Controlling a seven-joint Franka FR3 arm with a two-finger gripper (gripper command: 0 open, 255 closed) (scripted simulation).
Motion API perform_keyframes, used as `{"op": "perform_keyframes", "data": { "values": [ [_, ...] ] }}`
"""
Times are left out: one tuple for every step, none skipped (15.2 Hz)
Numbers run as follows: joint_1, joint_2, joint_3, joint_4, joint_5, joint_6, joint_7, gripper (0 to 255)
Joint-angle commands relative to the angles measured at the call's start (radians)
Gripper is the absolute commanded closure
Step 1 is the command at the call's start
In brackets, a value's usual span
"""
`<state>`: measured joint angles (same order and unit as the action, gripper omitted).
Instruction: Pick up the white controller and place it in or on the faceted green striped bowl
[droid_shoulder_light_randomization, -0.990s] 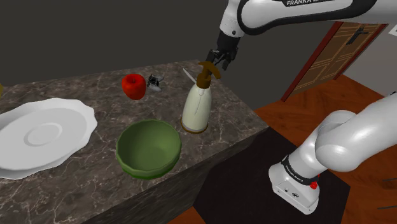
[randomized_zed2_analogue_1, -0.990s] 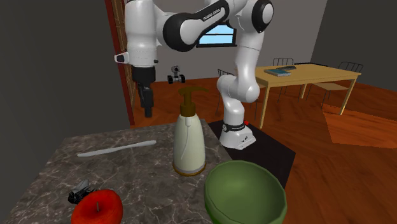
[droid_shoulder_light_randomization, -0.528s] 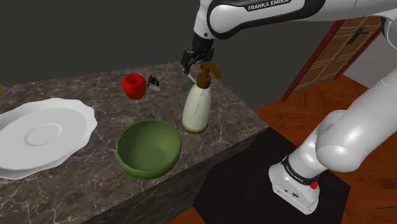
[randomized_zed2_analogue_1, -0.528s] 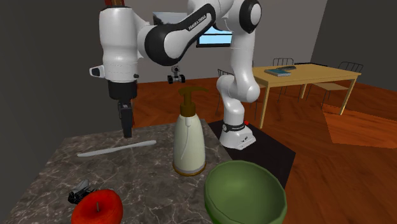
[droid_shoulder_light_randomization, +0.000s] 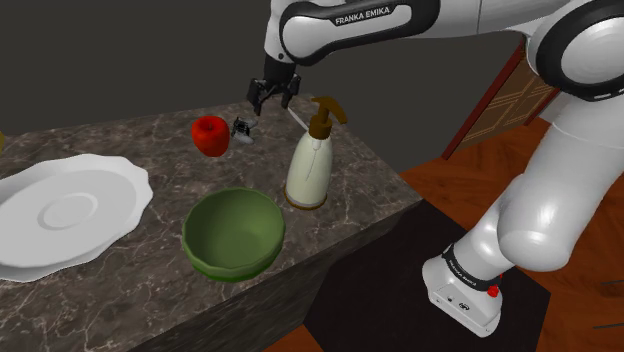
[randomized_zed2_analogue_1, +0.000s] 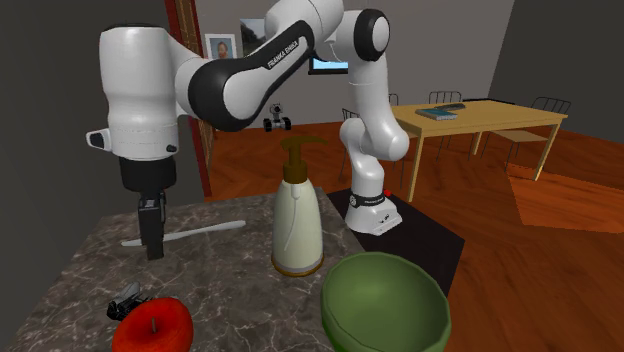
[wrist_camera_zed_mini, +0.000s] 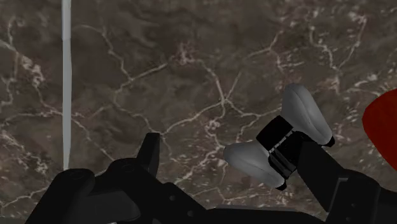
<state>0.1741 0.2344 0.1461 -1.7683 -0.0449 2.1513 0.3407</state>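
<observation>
White and black controller (wrist_camera_zed_mini: 280, 145) lies beside the apple (droid_shoulder_light_randomization: 210, 135). The gripper (droid_shoulder_light_randomization: 269, 98) hangs near it, fingers (wrist_camera_zed_mini: 149, 156) apart, ready to grab.

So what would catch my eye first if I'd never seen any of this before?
Probably the big white arm arching over the marble counter, its black gripper open over a small controller beside a red apple at the far edge in the shoulder view. Nearer that camera sit a green bowl, a tall pump bottle beside it, and a white plate at the view's left.
</observation>
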Motion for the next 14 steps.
{"op": "perform_keyframes", "data": {
  "values": [
    [0.014,0.083,0.003,0.092,-0.015,0.000,0.018,0],
    [0.015,0.087,0.002,0.097,-0.015,-0.001,0.019,0],
    [0.016,0.093,0.002,0.093,-0.017,0.010,0.019,0],
    [0.016,0.100,0.001,0.089,-0.018,0.021,0.020,0],
    [0.017,0.107,0.001,0.085,-0.019,0.031,0.021,0],
    [0.017,0.113,0.000,0.081,-0.021,0.041,0.022,0],
    [0.018,0.120,0.000,0.078,-0.022,0.052,0.023,0],
    [0.018,0.128,-0.001,0.075,-0.023,0.062,0.023,0],
    [0.019,0.139,-0.002,0.070,-0.026,0.078,0.025,0],
    [0.019,0.139,-0.002,0.070,-0.026,0.078,0.025,0],
    [0.019,0.139,-0.002,0.070,-0.026,0.078,0.025,0],
    [0.019,0.139,-0.002,0.070,-0.026,0.078,0.025,0],
    [0.019,0.139,-0.002,0.070,-0.026,0.078,0.025,0],
    [0.019,0.139,-0.002,0.070,-0.026,0.078,0.025,0]
  ]
}}
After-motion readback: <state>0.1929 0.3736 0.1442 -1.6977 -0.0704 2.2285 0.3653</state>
